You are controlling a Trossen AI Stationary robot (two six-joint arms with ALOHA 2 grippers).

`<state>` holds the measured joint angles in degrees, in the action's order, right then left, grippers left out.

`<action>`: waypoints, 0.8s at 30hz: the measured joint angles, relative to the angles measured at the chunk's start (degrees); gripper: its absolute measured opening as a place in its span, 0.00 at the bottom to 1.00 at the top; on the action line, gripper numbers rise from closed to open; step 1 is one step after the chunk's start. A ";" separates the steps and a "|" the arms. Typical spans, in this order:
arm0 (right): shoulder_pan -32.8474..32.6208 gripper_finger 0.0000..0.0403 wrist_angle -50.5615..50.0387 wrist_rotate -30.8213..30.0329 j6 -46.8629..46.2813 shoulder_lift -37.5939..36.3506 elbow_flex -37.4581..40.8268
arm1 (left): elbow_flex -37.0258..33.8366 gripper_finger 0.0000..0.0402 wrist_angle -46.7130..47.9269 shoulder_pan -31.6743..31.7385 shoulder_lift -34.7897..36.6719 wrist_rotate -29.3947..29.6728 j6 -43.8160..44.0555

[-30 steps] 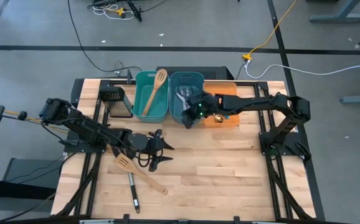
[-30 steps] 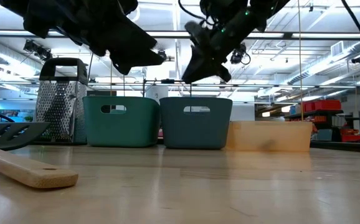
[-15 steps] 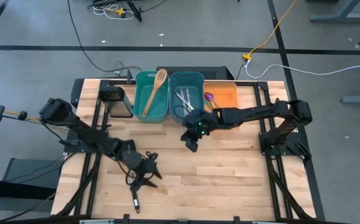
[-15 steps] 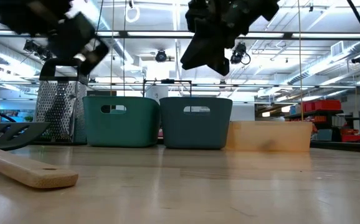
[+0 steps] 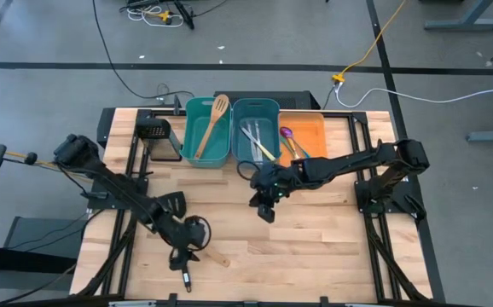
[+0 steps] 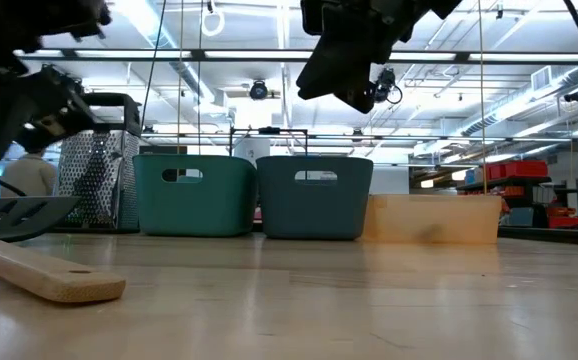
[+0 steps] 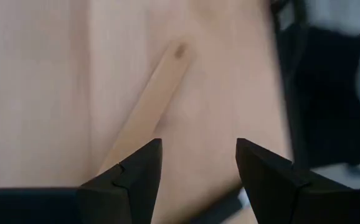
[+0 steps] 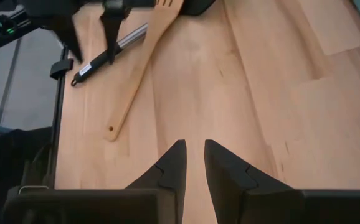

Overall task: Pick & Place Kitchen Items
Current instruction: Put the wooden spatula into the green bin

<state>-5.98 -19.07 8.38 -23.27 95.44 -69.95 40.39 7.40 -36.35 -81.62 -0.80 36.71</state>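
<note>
A light wooden slotted spatula (image 8: pixel 136 68) and a black turner (image 8: pixel 105 53) lie flat on the table near its front left. My left gripper (image 5: pixel 185 247) hovers over them, tipped down and open. In its wrist view the wooden handle (image 7: pixel 149 99) runs below the gap between the fingers (image 7: pixel 198 168), untouched. My right gripper (image 5: pixel 266 211) hangs over the middle of the table. Its fingers (image 8: pixel 192 158) stand a little apart with nothing between them. Another wooden spatula (image 5: pixel 212 126) leans in the teal bin (image 5: pixel 188 128).
At the far edge stand a darker teal bin (image 5: pixel 240 145) with silver knives, an orange bin (image 5: pixel 313 128) with coloured-handled spoons, and a black mesh grater (image 5: pixel 154 132). In the low view the spatula handle (image 6: pixel 39 275) lies close in front at the left.
My left gripper has swung toward the table's near edge and tipped downward, ending over the spatula and the turner; its fingers stay apart. My right gripper has moved from above the bins toward the table's middle, empty, its gap unchanged. The utensils on the table have not moved.
</note>
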 joint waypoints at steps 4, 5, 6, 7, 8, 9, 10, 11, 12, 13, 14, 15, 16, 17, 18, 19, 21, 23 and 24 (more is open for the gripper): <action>-0.63 0.17 -0.02 -1.21 0.02 0.00 0.00 | 7.59 0.52 20.16 -1.80 0.00 4.00 0.15; -0.81 0.17 -0.04 -2.04 0.02 0.00 0.00 | 9.40 0.52 24.63 -2.32 0.00 5.32 0.14; -0.93 0.17 -0.02 -2.67 0.04 0.00 0.00 | 11.06 0.52 28.50 -2.79 0.00 6.63 0.15; -1.05 0.17 -0.04 -3.23 0.04 0.00 0.00 | 12.32 0.52 31.55 -3.28 0.00 7.92 0.12; -1.07 0.17 -0.05 -3.56 0.06 0.00 0.00 | 13.31 0.52 33.37 -3.77 0.00 8.90 -0.20; -1.07 0.17 -0.07 -3.48 0.04 0.00 0.00 | 13.94 0.52 34.46 -4.21 0.00 9.80 -1.28; -1.07 0.17 -0.07 -3.51 0.07 0.00 0.00 | 14.13 0.52 34.70 -4.68 0.00 10.24 -2.86; -1.07 0.17 -0.09 -3.53 0.07 0.00 0.00 | 14.13 0.52 34.68 -5.06 -0.01 10.39 -4.55; -1.07 0.17 -0.09 -3.65 0.24 0.00 0.00 | 14.13 0.52 34.75 -5.35 -0.20 10.42 -5.99; -1.05 0.17 -0.09 -3.73 0.26 0.00 0.00 | 14.13 0.52 34.72 -5.46 -0.64 10.32 -7.20; -1.05 0.17 -0.09 -4.01 0.28 0.00 0.00 | 14.13 0.52 34.71 -5.44 -1.15 10.07 -8.11; -1.05 0.17 -0.09 -4.43 0.28 0.00 0.00 | 14.11 0.52 34.79 -5.42 -1.69 9.94 -8.74; -1.05 0.17 -0.09 -4.79 0.28 0.00 0.00 | 14.11 0.52 34.73 -5.30 -2.04 9.99 -8.88; -1.05 0.17 -0.09 -4.93 0.28 0.00 0.00 | 14.11 0.52 34.61 -5.11 -2.43 10.02 -8.89; -1.05 0.17 -0.09 -4.92 0.28 0.00 0.00 | 14.11 0.52 34.65 -4.90 -2.88 10.02 -8.87; -1.05 0.17 -0.09 -4.92 0.28 0.00 0.00 | 14.11 0.52 34.80 -4.66 -3.41 10.03 -8.85; -1.05 0.17 -0.07 -4.94 0.28 0.00 0.00 | 14.11 0.52 34.78 -4.03 -4.45 9.95 -8.84; -1.05 0.17 -0.09 -4.92 0.28 0.00 0.00 | 14.11 0.52 34.82 -3.58 -5.64 8.71 -8.95; -1.05 0.17 -0.08 -4.92 0.26 0.00 0.00 | 14.11 0.52 34.84 -3.36 -6.29 7.98 -9.23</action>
<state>-7.03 -19.15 3.46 -23.00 95.44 -69.95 54.50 42.24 -39.71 -87.92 7.18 27.48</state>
